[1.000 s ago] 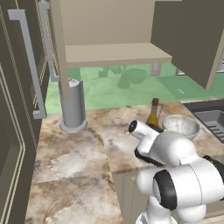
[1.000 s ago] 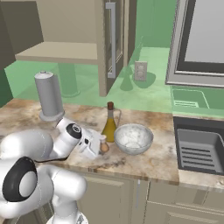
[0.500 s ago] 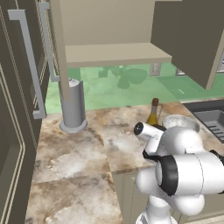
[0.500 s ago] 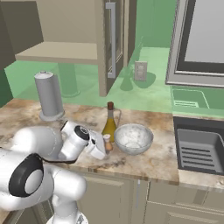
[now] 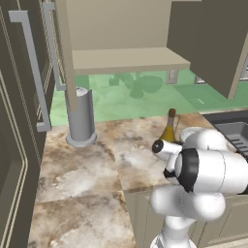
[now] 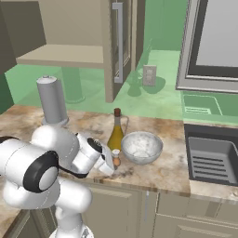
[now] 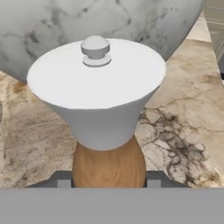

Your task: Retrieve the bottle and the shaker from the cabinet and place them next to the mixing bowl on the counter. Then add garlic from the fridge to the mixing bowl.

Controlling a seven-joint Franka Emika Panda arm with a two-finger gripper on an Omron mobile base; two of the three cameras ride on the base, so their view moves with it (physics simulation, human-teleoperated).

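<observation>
Holding the shaker (image 7: pixel 104 109) by its brown belly, low over the surface (image 6: pixel 88 125), just in front of the bottle and just beside the mixing bowl. Clamped on it with the tool (image 7: pixel 108 183), one dark tip (image 7: pixel 63 183) pressed to each side of the wood. Cannot tell from either base view whether the foot of the shaker already touches the marble or hangs a shade above it.

Compared with a second ago: barely shifted the shaker itself, only nudged it a little nearer the bowl, while swinging the white elbow forward over the front edge of the surface. Kept the grip shut throughout.

Judging from that: looks like the end of the carry, with the shaker arrived at its spot and only the setting-down and letting-go not yet done. Already has the bottle standing upright beside the bowl, so finishing this would close the first half of the task.

Further out: leaves the cabinet (image 6: pixel 60 55) shelf bare, door open above the tall grey cylinder (image 6: pixel 52 100). Still needs the garlic from the fridge (image 5: pixel 19 121), at the far left with its doors shut. Worth watching the bottle on release, standing close enough to be knocked.
</observation>
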